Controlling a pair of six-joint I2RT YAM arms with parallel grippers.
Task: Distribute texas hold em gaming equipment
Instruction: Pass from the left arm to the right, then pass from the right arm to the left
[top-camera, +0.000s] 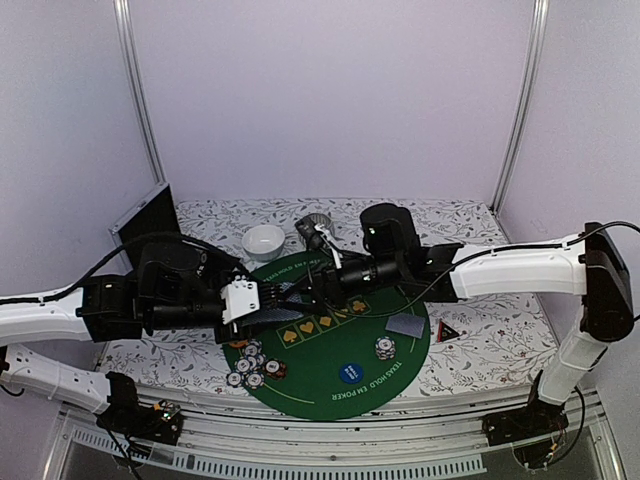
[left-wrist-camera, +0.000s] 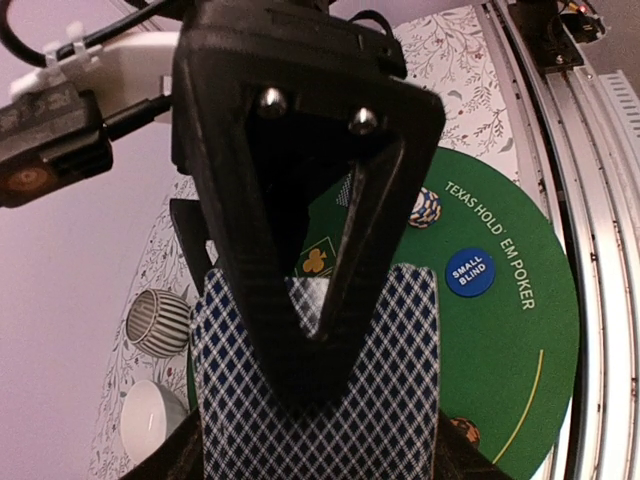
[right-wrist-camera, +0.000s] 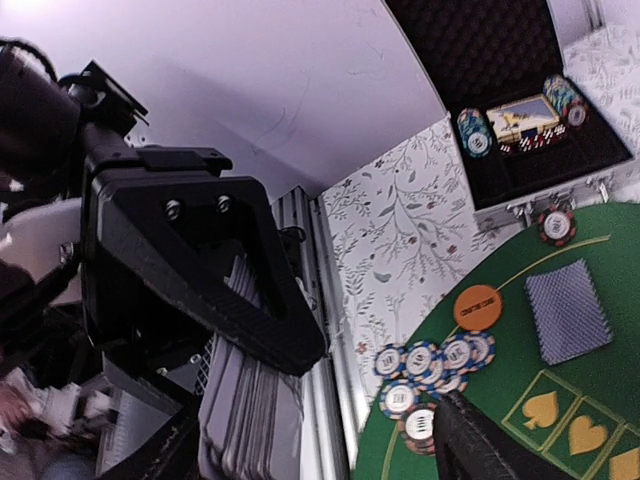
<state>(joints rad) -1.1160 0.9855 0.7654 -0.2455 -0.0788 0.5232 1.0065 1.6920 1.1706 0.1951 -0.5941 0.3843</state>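
Playing cards (left-wrist-camera: 400, 400), a pack pinched in the left claw (top-camera: 280, 297) above the green mat (top-camera: 310, 385); the right claw (top-camera: 312, 288), with one finger over the pack, should nip only the top card and slide it off.

- We see a round green poker mat (top-camera: 320, 395) on the floral table (top-camera: 500, 335).
- The left gripper (top-camera: 288, 298) and right gripper (top-camera: 318, 290) meet tip to tip over the mat's 11 o'clock part; the left jaws are part open around the card pack, but from here we cannot tell how the right jaws stand.
- A cluster of striped poker chips (top-camera: 250, 366) sits on the mat's rim at 8 o'clock.
- A face-down playing card (top-camera: 405, 325) lies at 2 o'clock, with a chip stack (top-camera: 385, 347) just beside it.
- The blue button disc (top-camera: 349, 372) lies at 5 o'clock.
- A red-black triangle (top-camera: 447, 331) lies off the mat at 3 o'clock.
- Beyond the rim, a white bowl (top-camera: 263, 240) stands at 11 o'clock and a striped grey bowl (top-camera: 318, 225) at 12.
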